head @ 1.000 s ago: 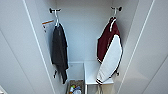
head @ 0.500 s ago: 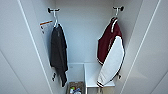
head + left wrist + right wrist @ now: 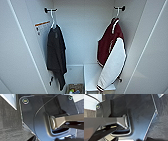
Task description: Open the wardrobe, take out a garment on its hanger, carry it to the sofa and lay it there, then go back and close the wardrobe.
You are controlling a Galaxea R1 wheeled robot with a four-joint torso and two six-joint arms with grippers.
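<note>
Maroon garment hangs inside open wardrobe.

Dark garment on hook, basket below

Dark carpet beside robot's plate; white panel beyond.
</note>
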